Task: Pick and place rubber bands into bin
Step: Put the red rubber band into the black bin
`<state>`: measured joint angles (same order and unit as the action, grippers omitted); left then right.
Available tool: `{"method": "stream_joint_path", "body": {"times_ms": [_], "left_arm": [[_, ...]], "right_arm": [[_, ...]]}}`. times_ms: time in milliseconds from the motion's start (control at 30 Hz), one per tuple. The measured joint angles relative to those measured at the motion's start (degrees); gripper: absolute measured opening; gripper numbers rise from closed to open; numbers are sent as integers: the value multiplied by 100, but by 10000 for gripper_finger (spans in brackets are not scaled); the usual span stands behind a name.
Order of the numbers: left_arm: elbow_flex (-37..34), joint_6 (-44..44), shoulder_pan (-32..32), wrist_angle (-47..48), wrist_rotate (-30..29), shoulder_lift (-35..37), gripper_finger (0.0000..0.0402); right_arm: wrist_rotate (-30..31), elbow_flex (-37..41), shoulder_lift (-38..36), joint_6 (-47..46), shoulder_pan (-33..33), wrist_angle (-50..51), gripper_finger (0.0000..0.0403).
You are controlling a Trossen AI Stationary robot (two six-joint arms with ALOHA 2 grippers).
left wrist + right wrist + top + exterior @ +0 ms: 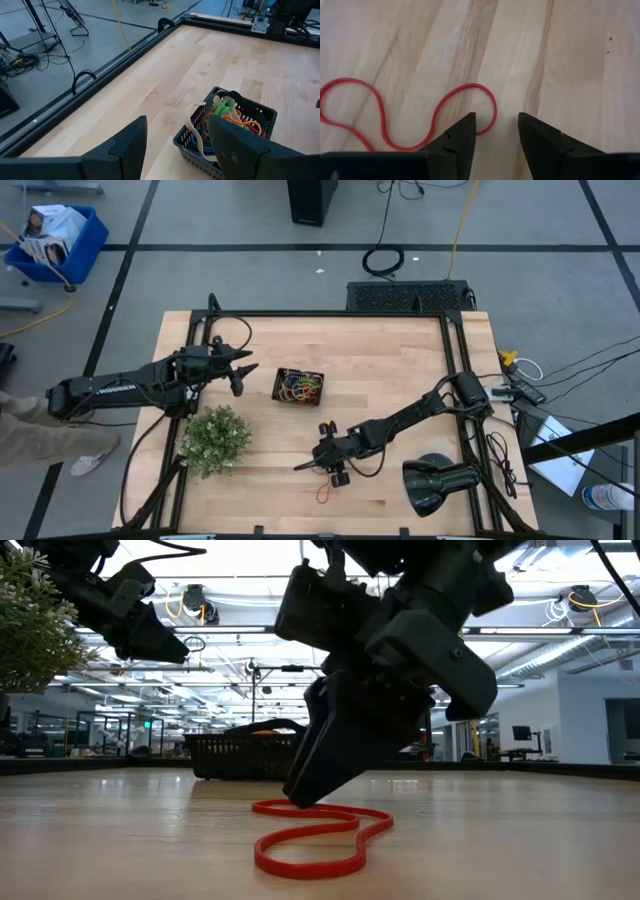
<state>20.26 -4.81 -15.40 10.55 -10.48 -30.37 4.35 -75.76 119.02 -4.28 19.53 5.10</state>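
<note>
1. High view is showing you the right gripper (331, 467) lowered to the wooden surface (400, 370), near its front edge.
2. Its jaws are standing spread, with a gap between the fingertips (462, 131), and they are holding nothing.
3. You are seeing a red rubber band (395, 117) lying flat on the surface; one fingertip is touching its loop.
4. The bin (299, 387) is sitting near the middle of the surface, with many coloured rubber bands (231, 114) inside.
5. The left gripper (243, 373) is hanging just beside the bin, jaws spread and empty.
6. A green plant (214, 439) is standing close to the left arm.
</note>
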Motion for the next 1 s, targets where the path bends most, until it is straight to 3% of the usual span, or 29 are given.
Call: {"method": "stream_joint_path", "body": {"times_ms": [233,800,1000], "left_arm": [[1,-23,0,0,0,-2,216],[1,-35,1,0,0,-2,216],[1,-38,0,0,0,0,216]], "right_arm": [[0,252,-9,-10,-2,-461,112],[34,411,-6,36,-6,-490,8],[169,421,-26,45,0,-545,2]]}}
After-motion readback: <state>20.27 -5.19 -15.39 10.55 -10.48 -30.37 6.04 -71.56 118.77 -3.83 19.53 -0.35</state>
